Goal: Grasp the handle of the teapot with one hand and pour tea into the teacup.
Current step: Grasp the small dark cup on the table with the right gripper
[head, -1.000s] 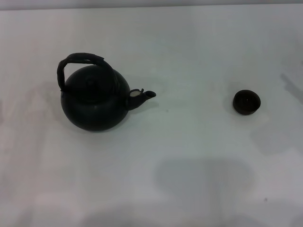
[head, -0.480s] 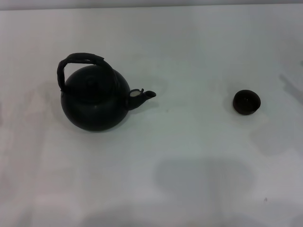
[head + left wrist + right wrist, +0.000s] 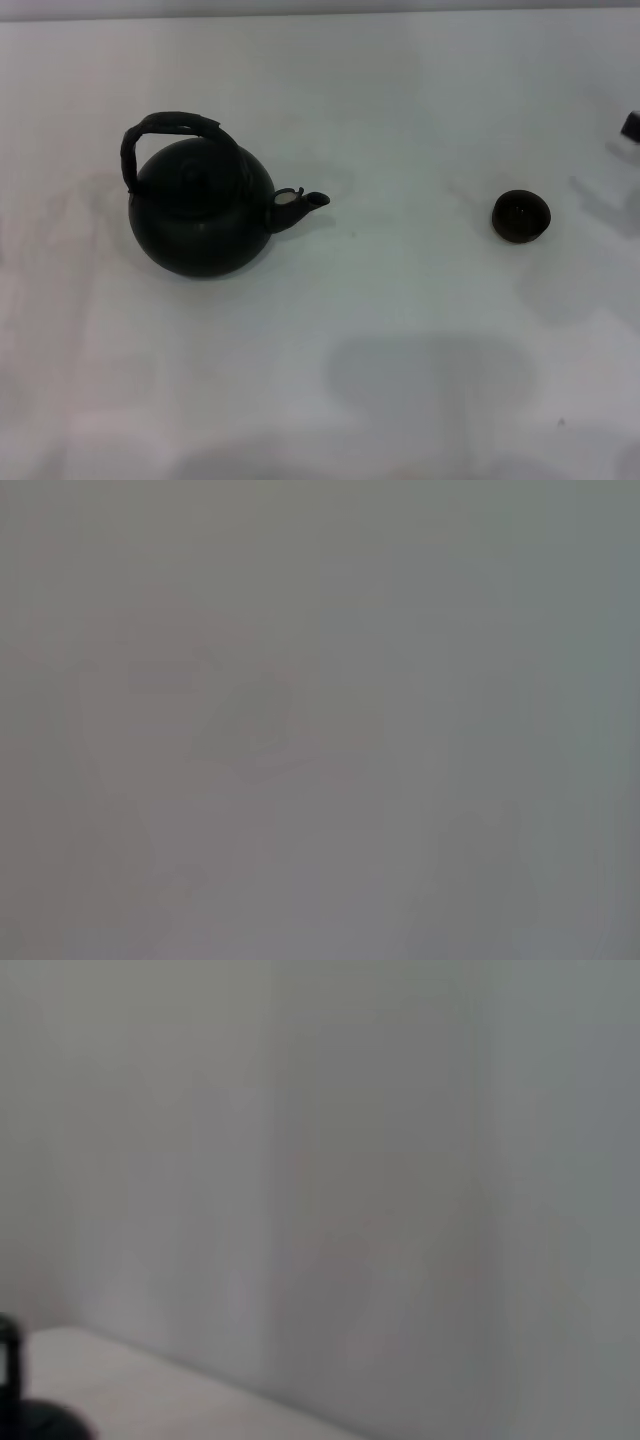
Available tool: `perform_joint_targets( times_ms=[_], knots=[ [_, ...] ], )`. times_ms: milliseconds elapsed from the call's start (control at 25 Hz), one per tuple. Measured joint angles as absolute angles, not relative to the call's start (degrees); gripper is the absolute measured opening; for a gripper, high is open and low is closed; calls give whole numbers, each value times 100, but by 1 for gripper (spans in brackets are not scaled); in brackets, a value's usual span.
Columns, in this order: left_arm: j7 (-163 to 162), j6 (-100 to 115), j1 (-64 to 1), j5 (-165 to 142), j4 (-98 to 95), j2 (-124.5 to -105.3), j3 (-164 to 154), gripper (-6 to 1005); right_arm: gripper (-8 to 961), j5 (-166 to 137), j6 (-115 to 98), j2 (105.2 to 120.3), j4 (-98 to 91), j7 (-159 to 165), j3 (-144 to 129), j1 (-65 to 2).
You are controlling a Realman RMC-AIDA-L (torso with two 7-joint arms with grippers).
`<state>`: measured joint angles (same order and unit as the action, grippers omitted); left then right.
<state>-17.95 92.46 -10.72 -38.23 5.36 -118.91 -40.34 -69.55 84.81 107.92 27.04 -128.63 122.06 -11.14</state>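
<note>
Right gripper (image 3: pixel 632 125) is only just peeking in at the right edge of the desk (image 3: pixel 400 330), a small dark piece of it showing toward the far right corner; whether its jaws are apart or together cannot be told from this sliver. No part of the left gripper can be seen from the head camera, and the left wrist view gives only a flat grey blur.

On the white desk the teapot (image 3: pixel 200 215) sits upright on the left half, roughly midway between the far and near edges. Its round black body is matte, and the thick, ropey handle (image 3: pixel 170 125) arches over the top, standing up and leaning a little toward the far edge. The short spout (image 3: pixel 298 205), dark at its tip, points toward the right edge, in the direction of the teacup (image 3: pixel 521 216).

That tiny black cup stands by itself on the right half, well apart from the teapot and about level with the spout. It lies nearer to the right gripper than the teapot does, a little closer to the near edge, with bare desk between them. Nothing touches the teapot, its handle or the cup.
</note>
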Motion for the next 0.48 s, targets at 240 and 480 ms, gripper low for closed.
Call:
perform_joint_targets(
  times_ms=[240, 480],
  knots=[
    [-1793, 9180, -1072, -3823, 477, -11892, -4039, 438, 842, -7978, 8628, 10799, 3546, -11996, 12226, -1199],
    [-1793, 9158, -1061, -3824, 457, -11896, -4054, 438, 842, -8733, 8640, 11023, 4159, -11490, 12201, -1384]
  ],
)
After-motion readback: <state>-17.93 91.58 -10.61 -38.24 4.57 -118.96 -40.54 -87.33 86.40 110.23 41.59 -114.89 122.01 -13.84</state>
